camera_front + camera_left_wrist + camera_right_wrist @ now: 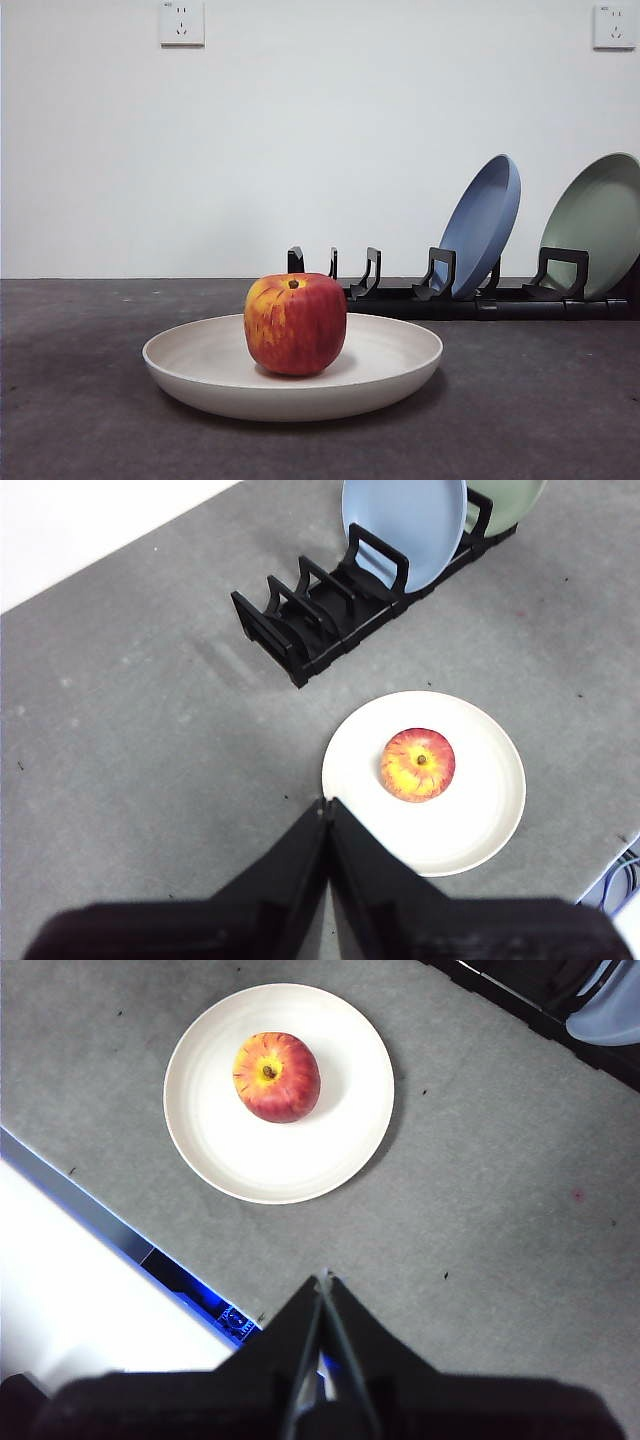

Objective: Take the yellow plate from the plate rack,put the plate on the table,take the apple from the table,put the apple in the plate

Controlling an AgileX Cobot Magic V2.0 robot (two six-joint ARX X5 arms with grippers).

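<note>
The yellow plate lies flat on the dark grey table, in front of the plate rack. The red and yellow apple stands upright in the plate, stem dimple up. My left gripper hangs high above the table beside the plate, jaws shut and empty. My right gripper is also raised, shut and empty, over the table near its front edge. Neither arm shows in the front view.
A blue plate and a pale green plate lean in the rack's right-hand slots; its left slots stand empty. The table's front edge runs near the plate. Cables lie past the table edge.
</note>
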